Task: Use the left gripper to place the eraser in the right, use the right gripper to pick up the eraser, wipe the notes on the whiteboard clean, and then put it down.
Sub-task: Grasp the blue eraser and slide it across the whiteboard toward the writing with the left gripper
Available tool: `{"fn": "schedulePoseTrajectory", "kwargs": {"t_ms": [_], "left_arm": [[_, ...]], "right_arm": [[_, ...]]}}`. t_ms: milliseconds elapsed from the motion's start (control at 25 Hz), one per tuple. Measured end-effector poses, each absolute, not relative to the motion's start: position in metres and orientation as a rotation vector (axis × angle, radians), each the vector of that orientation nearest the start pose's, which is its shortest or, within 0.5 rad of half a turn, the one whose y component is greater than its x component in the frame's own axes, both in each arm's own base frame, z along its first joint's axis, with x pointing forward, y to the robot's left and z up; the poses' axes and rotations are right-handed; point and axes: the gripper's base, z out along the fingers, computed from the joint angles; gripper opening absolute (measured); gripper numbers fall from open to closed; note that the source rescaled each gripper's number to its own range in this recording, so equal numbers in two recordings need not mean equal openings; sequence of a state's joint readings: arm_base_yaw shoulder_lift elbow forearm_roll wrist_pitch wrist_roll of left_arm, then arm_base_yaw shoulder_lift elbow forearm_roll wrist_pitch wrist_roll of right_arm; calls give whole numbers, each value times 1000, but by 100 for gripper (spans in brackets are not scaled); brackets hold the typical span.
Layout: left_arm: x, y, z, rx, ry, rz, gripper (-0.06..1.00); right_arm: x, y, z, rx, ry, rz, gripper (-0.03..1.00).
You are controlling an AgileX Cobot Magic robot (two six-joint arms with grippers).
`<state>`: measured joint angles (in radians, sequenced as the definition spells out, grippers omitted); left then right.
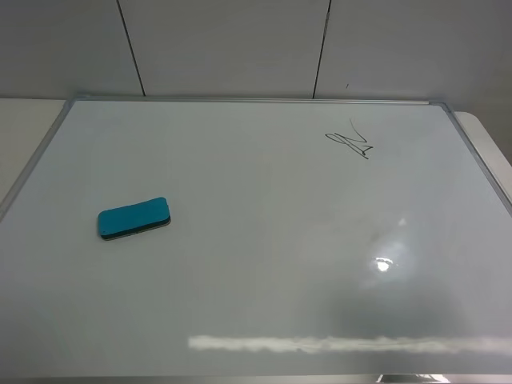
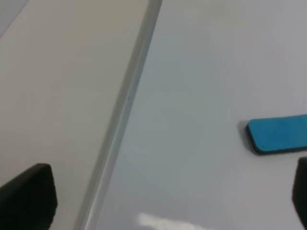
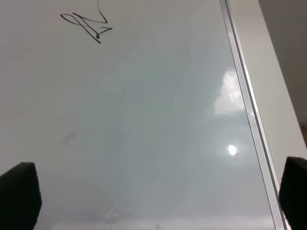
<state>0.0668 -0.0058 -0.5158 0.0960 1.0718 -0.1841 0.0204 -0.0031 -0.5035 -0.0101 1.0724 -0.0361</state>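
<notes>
Left wrist: eraser (image 2: 280, 134), seemingly flat on whiteboard (image 2: 192, 72) — right wrist: notes (image 3: 88, 27).

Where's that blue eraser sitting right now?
In the high view, the eraser lies flat on the left of the whiteboard, far from the notes at upper right.

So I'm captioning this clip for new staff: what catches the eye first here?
The teal eraser, lying flat on the left side of the whiteboard, stands out most. Next come the black notes scribbled near its far right corner.
</notes>
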Motion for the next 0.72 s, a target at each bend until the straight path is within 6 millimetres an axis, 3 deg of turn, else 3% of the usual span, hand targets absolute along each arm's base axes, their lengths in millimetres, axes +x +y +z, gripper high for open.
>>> {"fn": "schedulePoseTrajectory", "kwargs": {"t_ms": [560, 640, 720], "left_arm": [[-7, 7, 281, -265, 2021, 40, 100], [0, 8, 284, -267, 2061, 43, 96], [15, 9, 292, -272, 2136, 48, 80]], "right_arm": [[-6, -1, 277, -57, 2049, -22, 100], [-6, -1, 277, -57, 2049, -22, 100], [-6, -1, 277, -57, 2049, -22, 100]]}}
